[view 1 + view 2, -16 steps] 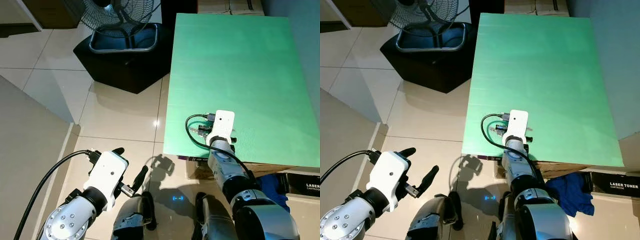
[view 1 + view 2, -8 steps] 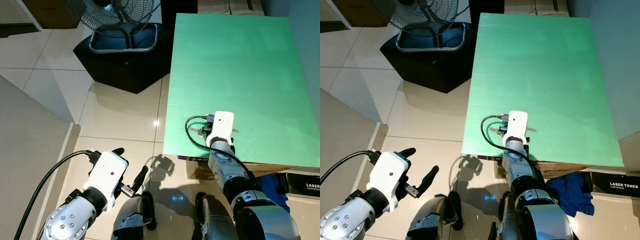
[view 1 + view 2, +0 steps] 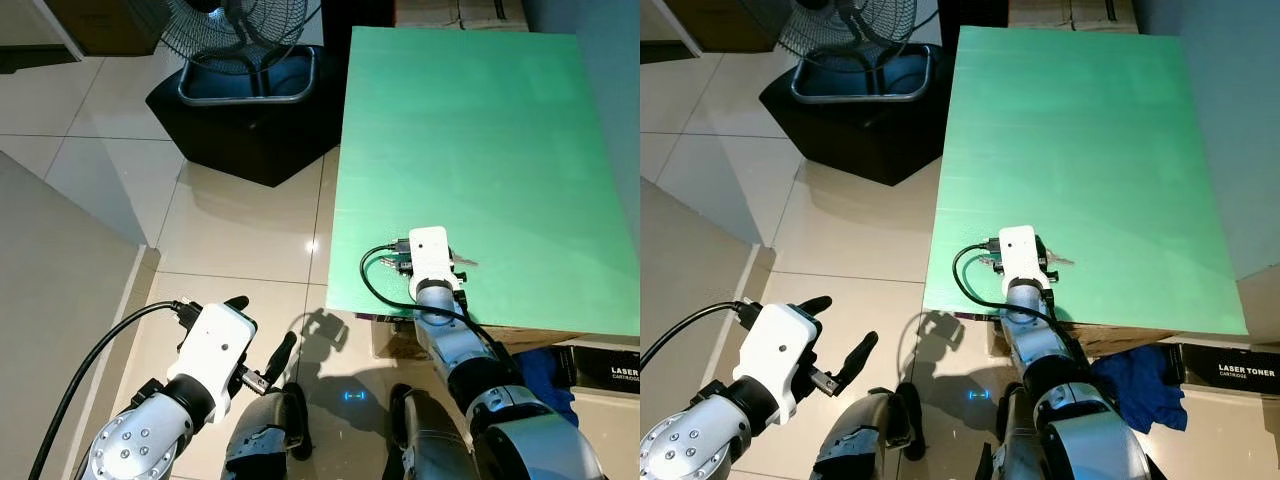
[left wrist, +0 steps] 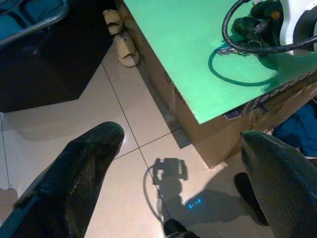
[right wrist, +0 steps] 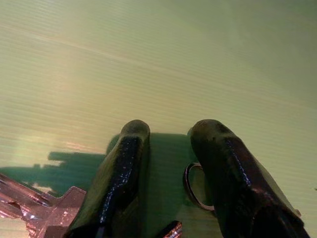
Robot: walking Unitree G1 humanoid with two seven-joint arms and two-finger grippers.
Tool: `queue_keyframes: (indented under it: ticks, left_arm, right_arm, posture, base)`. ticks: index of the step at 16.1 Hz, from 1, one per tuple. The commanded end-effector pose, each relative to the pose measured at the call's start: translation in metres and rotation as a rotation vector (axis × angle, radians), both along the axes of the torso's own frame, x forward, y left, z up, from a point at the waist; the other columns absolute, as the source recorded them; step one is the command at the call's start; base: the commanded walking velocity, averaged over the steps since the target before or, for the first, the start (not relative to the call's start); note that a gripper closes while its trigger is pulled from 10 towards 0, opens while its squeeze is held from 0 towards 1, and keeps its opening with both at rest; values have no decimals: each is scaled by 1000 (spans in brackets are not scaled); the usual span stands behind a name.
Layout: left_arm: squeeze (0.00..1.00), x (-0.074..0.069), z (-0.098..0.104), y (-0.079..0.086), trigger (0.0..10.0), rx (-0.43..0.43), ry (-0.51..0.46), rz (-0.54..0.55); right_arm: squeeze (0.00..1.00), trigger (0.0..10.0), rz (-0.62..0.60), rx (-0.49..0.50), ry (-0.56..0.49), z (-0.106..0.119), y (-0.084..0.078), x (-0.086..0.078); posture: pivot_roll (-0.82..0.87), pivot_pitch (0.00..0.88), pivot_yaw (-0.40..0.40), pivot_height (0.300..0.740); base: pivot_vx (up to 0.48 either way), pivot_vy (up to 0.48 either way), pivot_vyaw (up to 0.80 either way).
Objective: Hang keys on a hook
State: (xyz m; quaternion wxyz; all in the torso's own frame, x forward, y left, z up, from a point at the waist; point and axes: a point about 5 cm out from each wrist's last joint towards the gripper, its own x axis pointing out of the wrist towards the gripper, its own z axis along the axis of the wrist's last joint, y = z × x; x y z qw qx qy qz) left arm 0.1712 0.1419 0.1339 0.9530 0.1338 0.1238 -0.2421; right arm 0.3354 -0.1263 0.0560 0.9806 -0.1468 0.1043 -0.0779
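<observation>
A small bunch of metal keys [image 5: 34,210] with a ring [image 5: 194,187] lies on the green table [image 3: 470,130], close to its front edge. My right gripper [image 5: 171,131] rests low over the keys with its fingers slightly open. The ring lies against one finger, the key blades beside the other, and bare green table shows in the gap. From the head, the white wrist housing [image 3: 430,250] covers the fingers, and one key tip [image 3: 462,262] pokes out to its right. My left gripper [image 3: 258,328] hangs open over the floor tiles, left of the table.
A standing fan [image 3: 240,30] on a black base [image 3: 250,120] stands on the tile floor beyond the table's left side. A pair of sandals [image 4: 121,39] lies by the table's foot. A blue cloth [image 3: 1140,385] and a toner box [image 3: 1240,370] sit under the front edge. A wall [image 3: 50,300] rises at left.
My right wrist has shifted a little to the left over the keys, and its cable loop moved with it. The left arm has not moved.
</observation>
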Motion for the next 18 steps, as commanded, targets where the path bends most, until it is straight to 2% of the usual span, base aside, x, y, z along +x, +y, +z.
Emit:
queue_keyframes:
  ticks: [1, 4, 7, 9, 12, 18]
  left_arm:
    - [0, -3, -3, 1, 10000, 5, 20, 6]
    - [0, -3, -3, 1, 10000, 5, 18, 6]
    - [0, -3, -4, 2, 10000, 7, 17, 6]
    - [0, -3, -4, 2, 10000, 7, 16, 7]
    - [0, -3, -4, 1, 10000, 5, 15, 8]
    - [0, -3, -4, 2, 10000, 5, 17, 4]
  right_arm:
    - [0, 10000, -18, -11, 99, -22, -1, -15]
    - [0, 10000, -57, -22, 101, -24, -2, -17]
    - [0, 10000, -89, -124, -20, -7, -8, -12]
    - [0, 10000, -144, -125, -48, -10, -10, -22]
    - [0, 10000, -154, -126, -20, -22, -7, -36]
    - [0, 10000, -138, -148, 0, -22, -8, -33]
  posture:
    - [63, 345, 92, 713]
    - [62, 338, 91, 713]
    - [58, 326, 85, 713]
    - [56, 318, 80, 713]
    - [50, 320, 82, 713]
    - [54, 323, 88, 713]
  base:
    - [0, 0, 0]
    - [0, 0, 0]
    - [0, 0, 0]
    - [0, 0, 0]
    - [0, 0, 0]
    - [0, 0, 0]
